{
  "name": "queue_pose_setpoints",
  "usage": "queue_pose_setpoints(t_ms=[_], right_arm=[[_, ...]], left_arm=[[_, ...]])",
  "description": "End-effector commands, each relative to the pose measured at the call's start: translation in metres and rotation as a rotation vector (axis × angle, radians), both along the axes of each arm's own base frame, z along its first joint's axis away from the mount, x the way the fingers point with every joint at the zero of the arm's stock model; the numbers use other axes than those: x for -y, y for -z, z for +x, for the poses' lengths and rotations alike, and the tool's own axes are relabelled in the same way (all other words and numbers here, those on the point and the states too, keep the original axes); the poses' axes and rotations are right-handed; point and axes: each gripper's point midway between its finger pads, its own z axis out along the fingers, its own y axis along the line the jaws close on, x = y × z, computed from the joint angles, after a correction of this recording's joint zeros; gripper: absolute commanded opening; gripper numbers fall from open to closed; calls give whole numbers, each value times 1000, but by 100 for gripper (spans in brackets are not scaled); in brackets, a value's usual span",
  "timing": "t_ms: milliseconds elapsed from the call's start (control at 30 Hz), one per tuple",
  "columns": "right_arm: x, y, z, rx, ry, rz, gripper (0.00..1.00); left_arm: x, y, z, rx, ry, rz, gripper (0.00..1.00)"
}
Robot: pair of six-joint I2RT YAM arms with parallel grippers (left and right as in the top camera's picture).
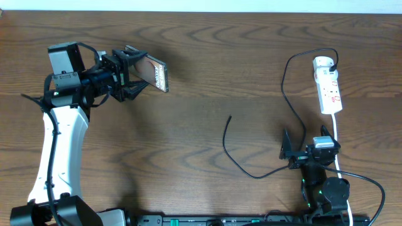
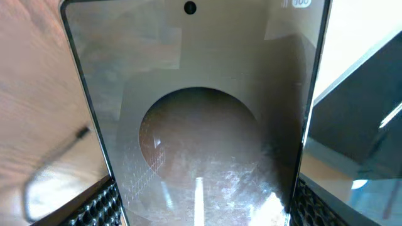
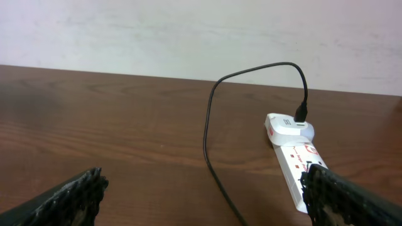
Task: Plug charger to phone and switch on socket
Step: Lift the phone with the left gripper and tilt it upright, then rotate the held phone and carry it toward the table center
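Left gripper [image 1: 134,78] was clenched on phone [image 1: 155,74], held tilted near the far left corner. Right gripper [image 3: 204,182] was spread wide and empty by the near edge, right side. Socket [image 1: 328,85] lay near the far right corner, with charger [image 1: 225,133] plugged into its far end and the loose tip mid-counter.

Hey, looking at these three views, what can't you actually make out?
- Socket switch position: too small overhead; in the right wrist view a finger of the right hand partly covers the strip's near end.
- Phone charging port: bottom edge cut off in the left wrist view; tiny overhead.
- Charger tip's connector type: too small overhead, outside the right wrist view.
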Motion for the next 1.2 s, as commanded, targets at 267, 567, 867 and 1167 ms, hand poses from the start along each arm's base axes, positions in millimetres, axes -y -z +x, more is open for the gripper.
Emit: queue_pose_setpoints(t_ms=[267, 567, 867, 1167], right_arm=[[0, 0, 0, -1, 4, 13, 99], [0, 0, 0, -1, 4, 13, 99], [0, 0, 0, -1, 4, 13, 99], [0, 0, 0, -1, 4, 13, 99]], left_arm=[[15, -39, -13, -138, 10, -249, 7], [19, -44, -17, -233, 7, -338, 7], [24, -49, -23, -266, 39, -387, 7], [23, -56, -29, -272, 76, -427, 7]])
